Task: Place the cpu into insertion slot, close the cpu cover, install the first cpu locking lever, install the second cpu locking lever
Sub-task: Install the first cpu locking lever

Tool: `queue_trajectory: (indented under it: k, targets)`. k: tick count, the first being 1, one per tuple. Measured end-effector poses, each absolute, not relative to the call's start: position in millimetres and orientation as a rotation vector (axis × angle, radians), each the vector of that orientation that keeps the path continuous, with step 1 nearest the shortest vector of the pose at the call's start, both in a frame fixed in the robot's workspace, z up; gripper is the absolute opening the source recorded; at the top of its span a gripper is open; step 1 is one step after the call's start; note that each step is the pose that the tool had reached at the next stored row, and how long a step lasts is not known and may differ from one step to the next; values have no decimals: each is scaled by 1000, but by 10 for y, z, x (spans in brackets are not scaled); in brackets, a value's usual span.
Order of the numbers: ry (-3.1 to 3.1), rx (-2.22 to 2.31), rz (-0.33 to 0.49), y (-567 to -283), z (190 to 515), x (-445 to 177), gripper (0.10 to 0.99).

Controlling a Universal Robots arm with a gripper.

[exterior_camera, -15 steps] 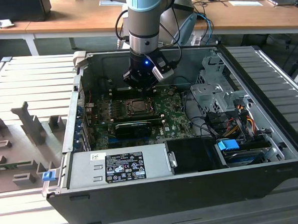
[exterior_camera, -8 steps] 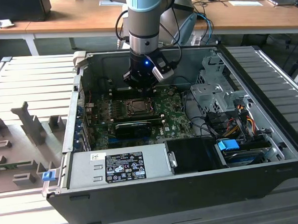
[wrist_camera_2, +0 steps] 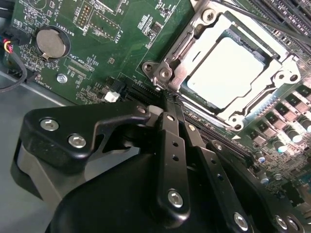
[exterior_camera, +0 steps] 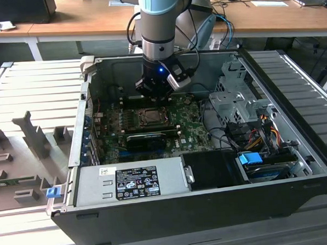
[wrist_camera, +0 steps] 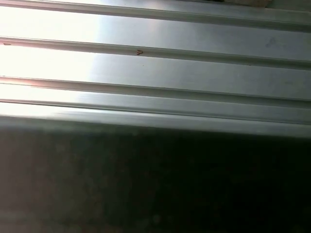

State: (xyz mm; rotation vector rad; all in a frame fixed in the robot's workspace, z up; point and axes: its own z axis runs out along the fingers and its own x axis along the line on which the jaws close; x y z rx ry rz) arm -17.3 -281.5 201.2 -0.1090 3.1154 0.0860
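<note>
In the second wrist view the pale cpu [wrist_camera_2: 226, 73] lies flat in the insertion slot [exterior_camera: 150, 116] on the green board. The silvery cpu cover [wrist_camera_2: 284, 73] is down around it, and the chip shows through the cover's window. A thin metal lever rod [wrist_camera_2: 262, 23] runs along one side of the socket. My gripper [wrist_camera_2: 167, 101] is shut, its black fingers [wrist_camera_2: 171, 141] pressed together with the tips at the socket's corner bracket [wrist_camera_2: 163, 73]. In the exterior view the gripper [exterior_camera: 155, 92] hangs inside the open computer case, just behind the socket.
A long black card [exterior_camera: 145, 139] lies in front of the socket. The power supply [exterior_camera: 128, 182] and drive bay with a blue tab [exterior_camera: 250, 158] fill the case's near side. A coin battery [wrist_camera_2: 51, 42] sits on the board. Ribbed metal panels [exterior_camera: 35, 85] flank the case.
</note>
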Motion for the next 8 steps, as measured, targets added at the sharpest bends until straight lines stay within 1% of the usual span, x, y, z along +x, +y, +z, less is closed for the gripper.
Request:
queue_trajectory:
  k: [6,8]
  targets:
    - [3113,-108,109,-2813,2016,-173,106]
    - [3114,-109,108,-2813,2063,-173,106]
